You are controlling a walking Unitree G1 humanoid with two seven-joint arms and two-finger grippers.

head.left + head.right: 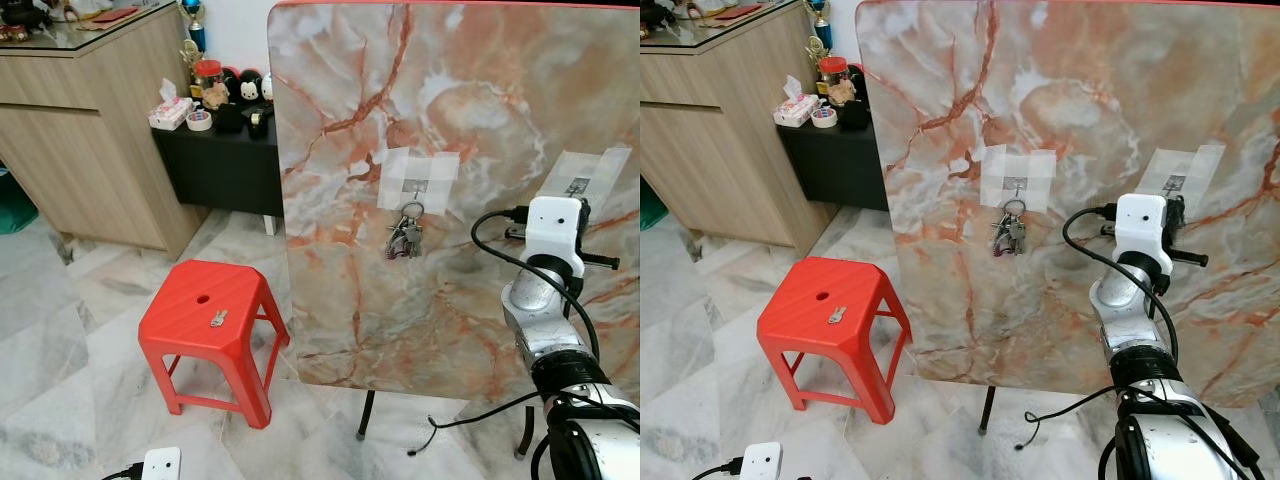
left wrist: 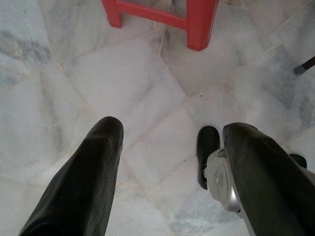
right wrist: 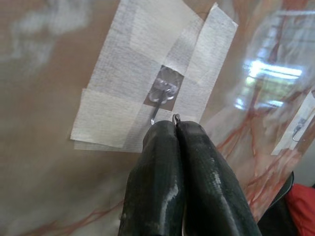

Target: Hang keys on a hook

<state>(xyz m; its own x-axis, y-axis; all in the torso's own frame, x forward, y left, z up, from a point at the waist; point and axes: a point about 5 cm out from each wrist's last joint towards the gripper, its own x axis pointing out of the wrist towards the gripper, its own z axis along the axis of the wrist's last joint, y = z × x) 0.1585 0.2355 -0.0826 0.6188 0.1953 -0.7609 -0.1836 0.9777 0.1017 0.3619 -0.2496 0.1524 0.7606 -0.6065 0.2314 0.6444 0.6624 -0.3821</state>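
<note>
Down low, the left gripper (image 2: 170,142) hangs idle over the marble floor (image 2: 74,88), its fingers spread apart. Higher up, the right arm (image 1: 545,300) is raised to the marble board (image 1: 480,120), the right gripper (image 3: 175,125) pinched together just under a small metal hook (image 3: 162,96) taped there; whether anything sits between the fingertips, I cannot tell. A bunch of keys (image 1: 405,237) dangles from the other taped hook (image 1: 415,190). One loose key (image 1: 218,318) lies on the red stool (image 1: 190,330).
</note>
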